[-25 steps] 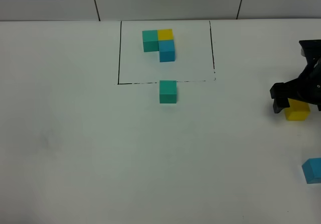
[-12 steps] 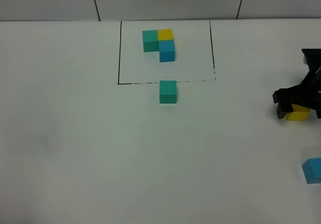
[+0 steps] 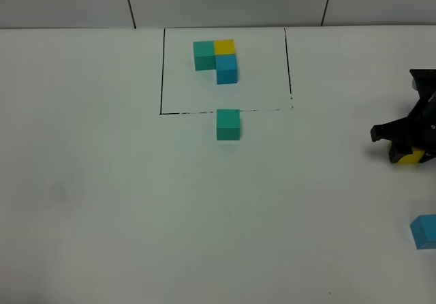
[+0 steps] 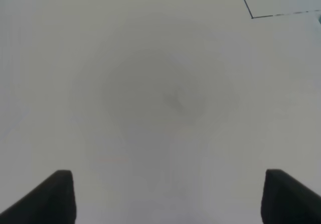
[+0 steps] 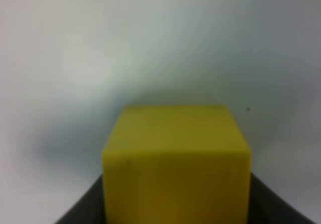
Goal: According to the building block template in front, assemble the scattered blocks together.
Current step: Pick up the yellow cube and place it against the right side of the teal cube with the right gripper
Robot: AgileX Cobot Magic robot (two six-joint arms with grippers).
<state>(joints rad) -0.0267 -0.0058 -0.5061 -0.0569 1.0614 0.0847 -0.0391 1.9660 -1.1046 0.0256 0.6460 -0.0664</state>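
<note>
One broad white surface (image 3: 102, 215) fills nearly all of your high camera view, with pale wall panels (image 3: 225, 1) along its far edge. Drawn on the far middle of it is a thin black outline (image 3: 162, 72), a rectangle whose near line looks broken and patchy. Next in size is the right end effector (image 3: 407, 146), a dark shape low over the surface at the far right of that view, well away from the outline. Its fingers are pinched onto the yellow cube (image 3: 411, 157), and only the cube's near lower part shows beneath them. In the right wrist view that cube (image 5: 175, 158) fills the lower centre, with dark finger edges hugging both its sides. You can see the left end effector (image 4: 168, 196) only through its own wrist camera. Its two dark fingertips stand spread wide apart over bare surface, and a corner of the black outline shows farther off. The building block template (image 3: 216, 60) sits inside the outline, toward its far left part. It has teal-green and yellow side by side and blue joined on the near side of the yellow (an L of three). The loose teal-green cube (image 3: 228, 125) rests right against the outline's near line, on the outer side. The sky-blue cube (image 3: 425, 231) lies near the right end effector, closer to you and partly cut off by the right edge.
</note>
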